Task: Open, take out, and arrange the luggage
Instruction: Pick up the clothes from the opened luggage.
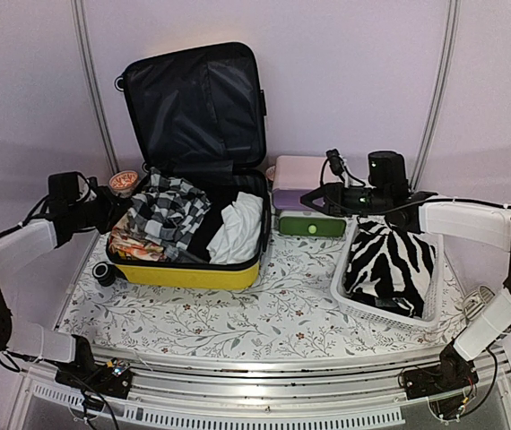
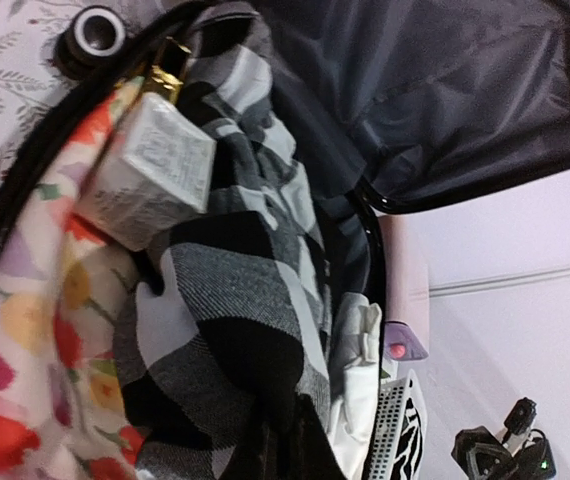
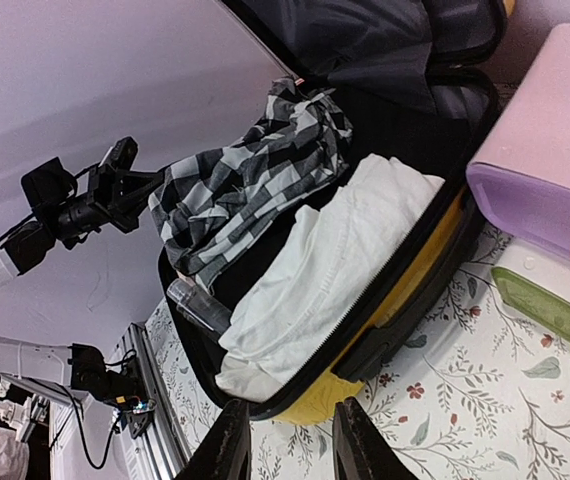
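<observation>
The yellow luggage [image 1: 188, 273] lies open with its black-lined lid [image 2: 445, 90] standing upright; a strip of its yellow shell [image 3: 321, 396] shows in the right wrist view. Inside lie a black-and-white checked cloth [image 1: 166, 210], a white cloth [image 1: 242, 228], a floral cloth [image 1: 130, 244], a small pale box [image 2: 150, 175] and a clear bottle [image 3: 197, 305]. My left gripper [image 1: 116, 208] reaches over the left rim, and its dark jaws [image 2: 275, 450] are shut on the bunched checked cloth [image 2: 225, 260]. My right gripper [image 1: 314, 199] hovers right of the case; its fingers [image 3: 230, 440] stand open and empty.
A pink and purple drawer box [image 1: 296, 175] with a green drawer [image 1: 312, 224] stands right of the case. A white mesh basket [image 1: 341, 287] holds a zebra-striped cloth [image 1: 390, 260]. A small bowl [image 1: 124, 182] and a black round object [image 1: 105, 273] sit beside the case's left side.
</observation>
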Robot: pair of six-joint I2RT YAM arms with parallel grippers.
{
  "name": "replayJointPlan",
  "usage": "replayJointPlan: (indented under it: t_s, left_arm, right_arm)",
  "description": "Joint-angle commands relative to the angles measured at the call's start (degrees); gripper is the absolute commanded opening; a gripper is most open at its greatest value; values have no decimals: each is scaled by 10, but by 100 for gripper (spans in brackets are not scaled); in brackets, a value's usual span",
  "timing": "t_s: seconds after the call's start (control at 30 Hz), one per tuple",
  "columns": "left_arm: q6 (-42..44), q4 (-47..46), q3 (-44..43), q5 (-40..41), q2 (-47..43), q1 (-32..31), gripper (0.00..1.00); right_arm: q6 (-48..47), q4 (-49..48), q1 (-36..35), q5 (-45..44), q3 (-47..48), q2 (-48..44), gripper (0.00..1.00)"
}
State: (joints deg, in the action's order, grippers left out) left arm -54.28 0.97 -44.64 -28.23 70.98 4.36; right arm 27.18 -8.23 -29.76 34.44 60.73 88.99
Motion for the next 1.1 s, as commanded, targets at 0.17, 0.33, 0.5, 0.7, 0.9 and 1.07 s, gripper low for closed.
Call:
replayJointPlan:
  t_s: [0.17, 0.33, 0.5, 0.7, 0.9, 1.07]
  left_arm:
    - [-43, -1, -107, 25, -39, -81, 0]
    - [-42, 41, -126, 57, -66, -85, 0]
    - [-41, 56, -117, 62, -87, -85, 0]
    - [-45, 54, -71, 37, -109, -89, 0]
    - [-43, 77, -36, 48, -154, -90, 0]
    - [-33, 101, -33, 61, -174, -90, 0]
  right_arm:
    - [-146, 19, -140, -101, 111, 62, 32]
    - [-274, 15, -221, -183, 172, 122, 45]
    - [-387, -11, -283, -234, 227, 188, 61]
    - [-523, -69, -347, -345, 290, 264, 76]
    - [-559, -80, -359, -401, 393, 348, 64]
    - [-597, -81, -365, -403, 427, 382, 58]
